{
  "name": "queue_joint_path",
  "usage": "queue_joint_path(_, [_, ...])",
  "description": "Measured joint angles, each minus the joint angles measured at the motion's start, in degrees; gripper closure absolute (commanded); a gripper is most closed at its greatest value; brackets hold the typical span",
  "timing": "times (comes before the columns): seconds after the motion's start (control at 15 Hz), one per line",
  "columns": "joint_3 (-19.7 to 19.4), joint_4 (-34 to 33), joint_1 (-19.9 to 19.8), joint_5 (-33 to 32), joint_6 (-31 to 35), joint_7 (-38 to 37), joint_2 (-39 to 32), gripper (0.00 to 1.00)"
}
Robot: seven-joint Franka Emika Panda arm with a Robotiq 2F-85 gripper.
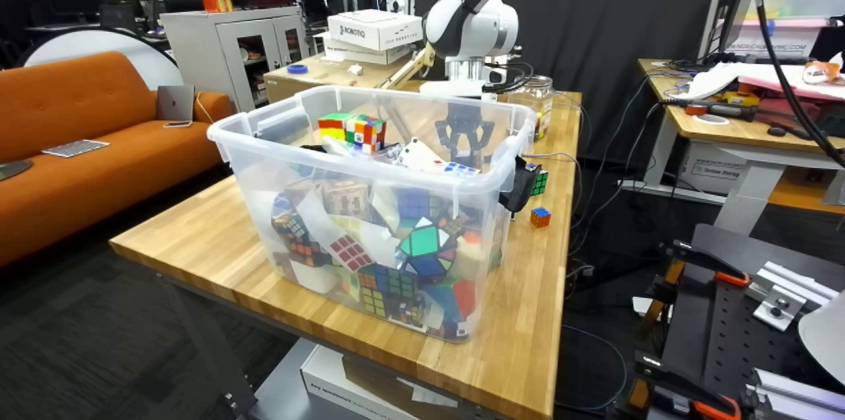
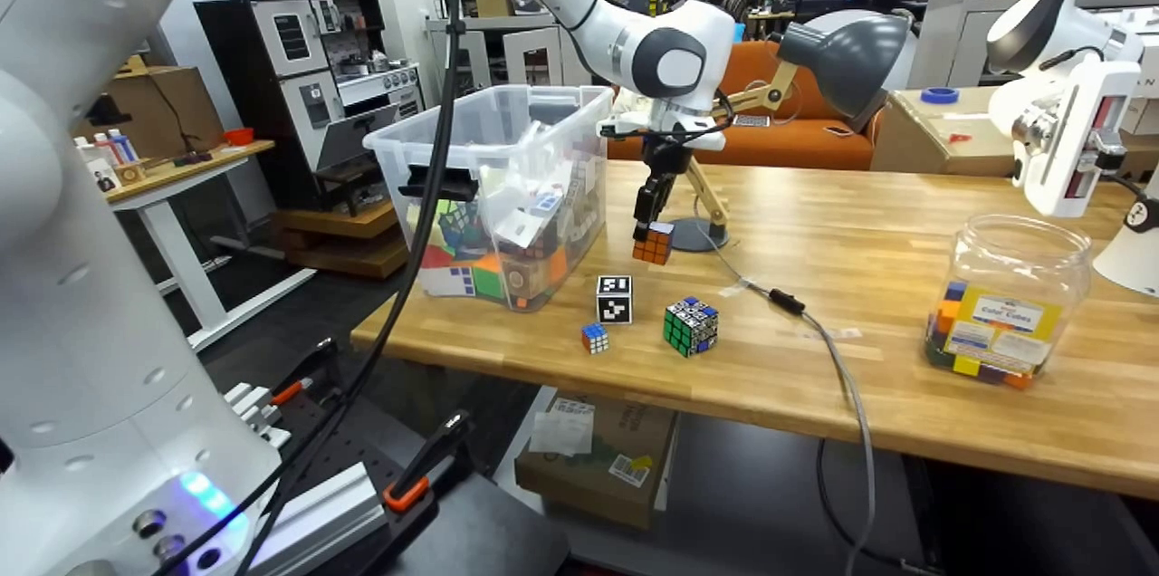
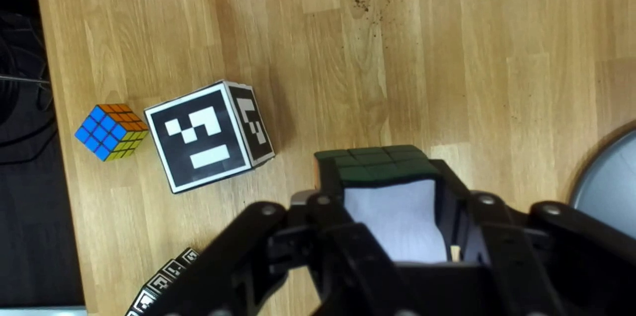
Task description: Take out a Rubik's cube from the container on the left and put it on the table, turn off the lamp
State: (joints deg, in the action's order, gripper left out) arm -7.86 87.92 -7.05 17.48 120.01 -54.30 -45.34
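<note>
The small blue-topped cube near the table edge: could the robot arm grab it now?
Probably not while its black pincer grips a larger orange-sided cube. From above, nothing seems to cover the small cube, though a black-and-white cube stands close by.

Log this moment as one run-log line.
gripper: closed on Rubik's cube | cube position: outside container | table contact: unclear

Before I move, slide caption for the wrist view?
Pincer gripping a Rubik's cube between fiducial-marker cube and lamp base.

White rounded arm (image 2: 602, 19), dark joint patch (image 2: 645, 64), black tool (image 3: 383, 174), round screws (image 3: 487, 198), black cable (image 2: 697, 133), blue light (image 2: 208, 496)
</note>
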Motion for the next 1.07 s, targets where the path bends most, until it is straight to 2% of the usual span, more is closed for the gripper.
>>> queue_joint_path(0.07, [0.0, -0.4, -0.2, 0.4, -0.4, 0.0, -0.1, 0.78])
queue_joint_path(0.13, [0.0, -0.8, -0.4, 0.8, -0.9, 0.0, -0.2, 0.28])
queue_joint_path(0.27, [0.0, -1.4, -0.4, 1.1, -1.5, 0.1, -0.2, 0.21])
queue_joint_path(0.47, [0.0, -2.1, -0.4, 1.0, -2.1, 0.1, -0.3, 0.00])
queue_joint_path(1.07, [-0.7, -4.0, -0.5, 0.6, -3.9, 0.1, 0.1, 0.00])
